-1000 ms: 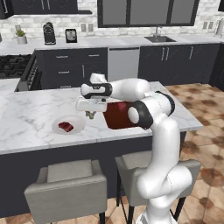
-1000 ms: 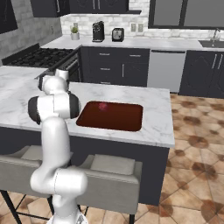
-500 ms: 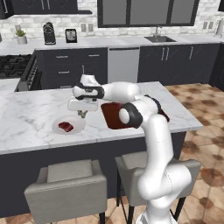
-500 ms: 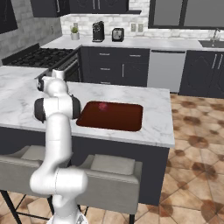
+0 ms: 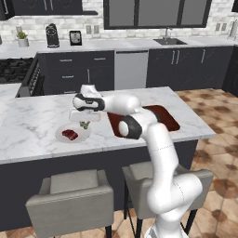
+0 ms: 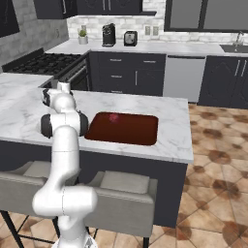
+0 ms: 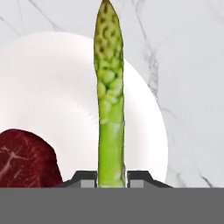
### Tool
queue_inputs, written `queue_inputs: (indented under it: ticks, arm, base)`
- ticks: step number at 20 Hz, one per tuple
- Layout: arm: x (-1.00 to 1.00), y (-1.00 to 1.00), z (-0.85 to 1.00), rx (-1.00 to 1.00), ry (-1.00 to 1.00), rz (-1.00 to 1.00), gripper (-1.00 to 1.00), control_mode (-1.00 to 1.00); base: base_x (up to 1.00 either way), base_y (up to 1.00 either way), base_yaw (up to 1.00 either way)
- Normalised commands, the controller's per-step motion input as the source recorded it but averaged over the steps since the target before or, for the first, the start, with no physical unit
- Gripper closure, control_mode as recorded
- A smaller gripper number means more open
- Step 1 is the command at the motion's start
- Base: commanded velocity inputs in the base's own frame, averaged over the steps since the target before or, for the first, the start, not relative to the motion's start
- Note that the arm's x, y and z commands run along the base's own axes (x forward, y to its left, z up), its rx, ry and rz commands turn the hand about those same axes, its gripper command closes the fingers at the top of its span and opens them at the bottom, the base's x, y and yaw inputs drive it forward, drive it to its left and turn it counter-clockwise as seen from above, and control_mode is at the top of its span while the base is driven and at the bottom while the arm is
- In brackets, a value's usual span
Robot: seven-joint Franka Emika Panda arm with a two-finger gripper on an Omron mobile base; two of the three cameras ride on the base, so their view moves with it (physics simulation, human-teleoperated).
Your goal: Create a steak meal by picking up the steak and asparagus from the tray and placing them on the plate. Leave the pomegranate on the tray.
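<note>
Left base view first: the arm reaches out over the marble counter (image 5: 32, 125), and the gripper (image 5: 84, 122) now hangs right above the plate (image 5: 79, 137), further left than half a second ago, when it was between tray and plate, and a full second back it was at the tray's edge. A bit of green, the asparagus (image 5: 84, 124), shows beneath the hand. The steak (image 5: 70, 135) lies on the plate, toward its left side, where it lay before. The tray (image 5: 165, 116) sits well to the right, mostly behind the arm. Over to the right base view: the tray (image 6: 135, 133) is in plain sight with the pomegranate (image 6: 114, 117) resting near its far left corner, unmoved across all three moments; the arm's upper links stand left of the tray, a touch further right than before. Now the hand view: the fingers (image 7: 84, 178) are clamped on the asparagus (image 7: 109, 100) at its base, the stalk pointing straight out over the plate (image 7: 57, 78), tip reaching past the rim. The steak (image 7: 26, 157) lies just left of the stalk, apart from it.
</note>
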Motion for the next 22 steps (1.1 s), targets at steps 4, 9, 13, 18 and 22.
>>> queue_inputs:
  ticks: [4,9,13,18,22]
  arm:
    - [-0.17,0.00,-0.04,-0.01,0.00,0.00,-1.00,-1.00]
    - [-0.41,0.00,0.00,-0.02,-0.01,0.00,-1.00,-1.00]
    - [-0.33,0.00,0.00,-0.02,-0.01,0.00,-1.00,-1.00]
    - [-0.65,-0.13,0.12,0.00,-0.07,0.00,-1.00,-1.00]
    - [-1.00,-0.49,0.35,0.00,-0.19,0.00,-1.00,-1.00]
  base:
    - [0.00,0.00,0.00]
    - [0.00,0.00,0.00]
    - [0.00,0.00,0.00]
    - [0.00,0.00,0.00]
    - [0.00,0.00,0.00]
